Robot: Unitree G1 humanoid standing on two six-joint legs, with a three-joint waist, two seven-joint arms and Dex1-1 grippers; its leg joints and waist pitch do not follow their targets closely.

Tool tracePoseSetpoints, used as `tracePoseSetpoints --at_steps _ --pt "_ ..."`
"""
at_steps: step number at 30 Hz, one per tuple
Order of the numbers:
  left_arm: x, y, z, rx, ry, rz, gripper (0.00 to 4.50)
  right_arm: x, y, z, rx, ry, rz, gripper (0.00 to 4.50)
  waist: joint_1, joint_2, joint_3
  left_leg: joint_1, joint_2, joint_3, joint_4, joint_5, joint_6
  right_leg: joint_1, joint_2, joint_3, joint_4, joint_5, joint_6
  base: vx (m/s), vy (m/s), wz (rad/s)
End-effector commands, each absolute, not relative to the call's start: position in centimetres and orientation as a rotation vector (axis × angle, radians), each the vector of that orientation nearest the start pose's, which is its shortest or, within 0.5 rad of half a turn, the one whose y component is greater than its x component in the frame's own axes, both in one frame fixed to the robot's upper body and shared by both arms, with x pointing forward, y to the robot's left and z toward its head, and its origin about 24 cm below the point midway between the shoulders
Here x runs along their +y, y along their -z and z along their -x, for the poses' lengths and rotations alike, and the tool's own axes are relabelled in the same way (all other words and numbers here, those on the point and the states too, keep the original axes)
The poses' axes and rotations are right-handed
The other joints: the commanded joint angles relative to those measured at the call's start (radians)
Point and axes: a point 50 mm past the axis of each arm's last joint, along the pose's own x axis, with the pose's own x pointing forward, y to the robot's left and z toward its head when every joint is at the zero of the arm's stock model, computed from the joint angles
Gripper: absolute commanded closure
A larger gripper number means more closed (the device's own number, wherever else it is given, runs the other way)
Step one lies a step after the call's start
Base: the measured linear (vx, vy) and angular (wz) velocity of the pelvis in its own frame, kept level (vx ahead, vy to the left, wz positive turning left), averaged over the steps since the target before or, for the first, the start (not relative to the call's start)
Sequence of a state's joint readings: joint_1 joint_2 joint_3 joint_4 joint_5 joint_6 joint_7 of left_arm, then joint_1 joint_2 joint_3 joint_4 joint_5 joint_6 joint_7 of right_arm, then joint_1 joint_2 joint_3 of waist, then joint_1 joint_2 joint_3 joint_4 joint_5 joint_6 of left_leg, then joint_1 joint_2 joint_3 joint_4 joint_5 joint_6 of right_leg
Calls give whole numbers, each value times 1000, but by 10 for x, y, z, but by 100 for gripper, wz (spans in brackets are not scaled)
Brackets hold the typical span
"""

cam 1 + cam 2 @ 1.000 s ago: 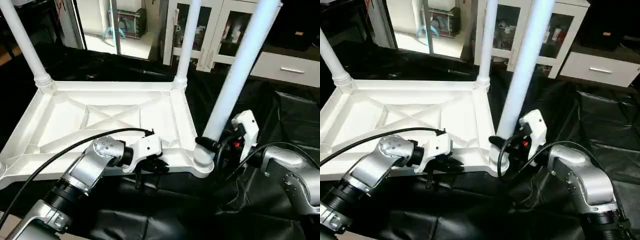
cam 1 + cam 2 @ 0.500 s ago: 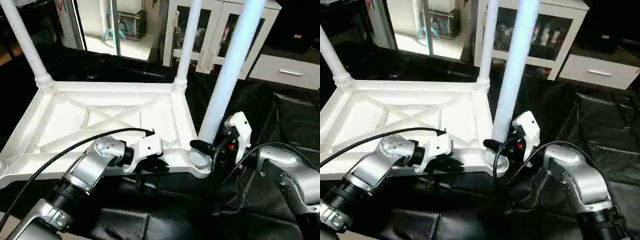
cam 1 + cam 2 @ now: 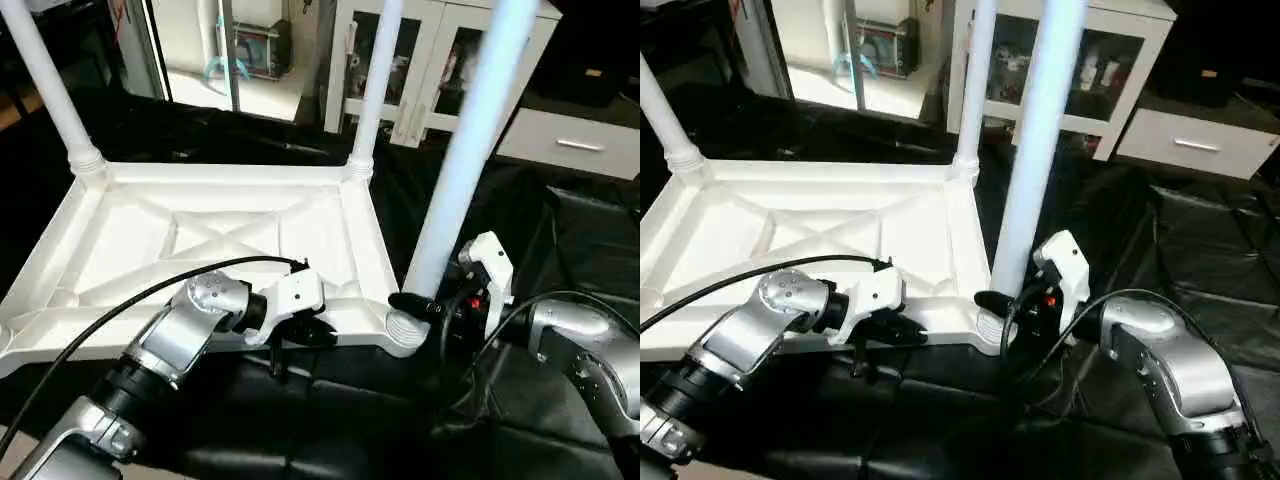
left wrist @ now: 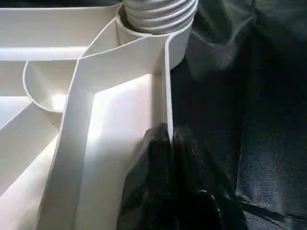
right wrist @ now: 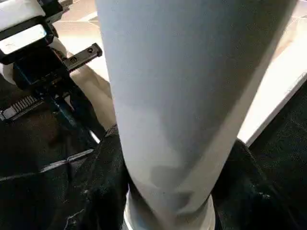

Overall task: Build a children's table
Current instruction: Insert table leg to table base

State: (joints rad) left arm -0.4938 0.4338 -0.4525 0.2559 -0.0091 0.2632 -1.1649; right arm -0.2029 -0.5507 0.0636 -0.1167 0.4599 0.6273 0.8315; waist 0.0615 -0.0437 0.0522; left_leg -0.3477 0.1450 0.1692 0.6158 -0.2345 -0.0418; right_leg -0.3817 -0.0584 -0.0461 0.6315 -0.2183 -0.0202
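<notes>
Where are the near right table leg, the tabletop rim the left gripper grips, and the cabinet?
Near right leg [image 3: 455, 190], left eye view, middle of its shaft.
Tabletop rim [image 4: 168, 86], left wrist view, thin edge wall above the black fingers.
Cabinet [image 3: 1140, 35], right eye view, white side frame.

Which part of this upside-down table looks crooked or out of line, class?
The near right leg, gripped near its base by the right gripper, leans right, unlike the straighter far right leg. Its ribbed end sits in the corner socket.
</notes>
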Motion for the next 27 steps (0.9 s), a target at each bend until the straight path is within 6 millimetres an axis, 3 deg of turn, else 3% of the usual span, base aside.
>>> tracePoseSetpoints --at_steps 1,5,15,27 --pt "113 -46 -283 538 1445 -519 440 -186 -80 -259 446 -916 -4 259 4 3 -48 2 94 -34 -85 -102 33 43 -110 61 -81 -135 -242 0 0 0" --pt "112 -46 -284 535 1446 -521 440 -184 -78 -261 442 -909 -11 259 3 5 -48 2 94 -34 -85 -91 35 44 -109 61 -79 -98 -251 0 0 0" --pt "112 -46 -283 532 1454 -526 440 -175 -69 -267 444 -908 -20 259 1 9 -48 4 94 -35 -87 -110 20 42 -110 60 -79 -118 -253 0 0 0" --pt "113 -45 -282 536 1456 -532 440 -170 -68 -271 442 -929 12 259 -3 6 -46 3 95 -35 -89 -125 20 40 -109 61 -82 -143 -245 0 0 0"
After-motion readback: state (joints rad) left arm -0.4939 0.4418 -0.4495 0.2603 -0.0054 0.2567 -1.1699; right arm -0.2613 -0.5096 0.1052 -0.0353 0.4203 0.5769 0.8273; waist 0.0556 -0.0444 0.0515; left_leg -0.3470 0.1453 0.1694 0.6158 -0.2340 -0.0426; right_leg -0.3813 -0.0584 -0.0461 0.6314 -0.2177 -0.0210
